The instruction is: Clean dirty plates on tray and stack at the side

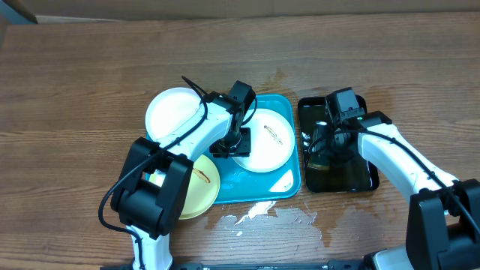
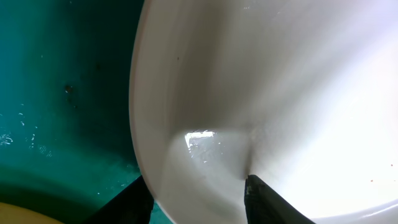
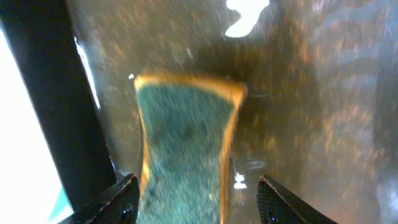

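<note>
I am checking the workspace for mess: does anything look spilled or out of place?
Yes: spilled liquid lies on the wooden table just in front of the turquoise tray. It is a shiny wet patch with white glints, outside the tray's rim.

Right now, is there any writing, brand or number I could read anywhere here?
None to read: no words, labels or numbers show on the plates, blue tray, black tray or sponge.
The brown marks on two plates are smears, not writing.
</note>
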